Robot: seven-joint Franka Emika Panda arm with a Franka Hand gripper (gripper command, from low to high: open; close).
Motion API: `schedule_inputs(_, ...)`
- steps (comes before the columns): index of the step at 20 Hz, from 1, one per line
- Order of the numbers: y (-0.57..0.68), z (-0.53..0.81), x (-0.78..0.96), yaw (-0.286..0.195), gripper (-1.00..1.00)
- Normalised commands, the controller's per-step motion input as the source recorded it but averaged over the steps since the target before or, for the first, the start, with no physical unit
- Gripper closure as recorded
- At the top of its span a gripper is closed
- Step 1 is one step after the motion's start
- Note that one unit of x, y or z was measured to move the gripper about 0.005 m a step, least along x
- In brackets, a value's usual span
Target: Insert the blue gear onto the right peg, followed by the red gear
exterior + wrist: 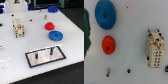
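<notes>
Blue gear (55, 35) lay just beside red gear (49, 26); right peg (51, 50) stood bare; gripper partly in view, state unknown.

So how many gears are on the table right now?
2. The red gear lies beside the blue gear, both loose on the table, neither on a peg. None appear hidden.

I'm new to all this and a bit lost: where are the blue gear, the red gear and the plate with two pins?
blue gear (55, 35), exterior view, on its hub.
red gear (49, 26), exterior view, on its top.
plate (35, 58), exterior view, on its bare white surface.
</notes>
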Motion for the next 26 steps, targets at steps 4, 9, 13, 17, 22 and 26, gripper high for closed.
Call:
schedule_inputs(4, 0.67, -0.22, -0.3, 0.0, -1.0)
schedule_inputs(9, 0.65, -0.3, -0.19, 0.0, -1.0)
schedule_inputs(13, 0.47, -0.48, -0.01, 0.0, -1.0)
schedule_inputs(17, 0.31, -0.54, 0.0, 0.0, -1.0)
schedule_inputs(22, 0.14, -0.53, -0.03, 0.0, -1.0)
schedule_inputs(26, 0.04, -0.5, -0.07, 0.0, -1.0)
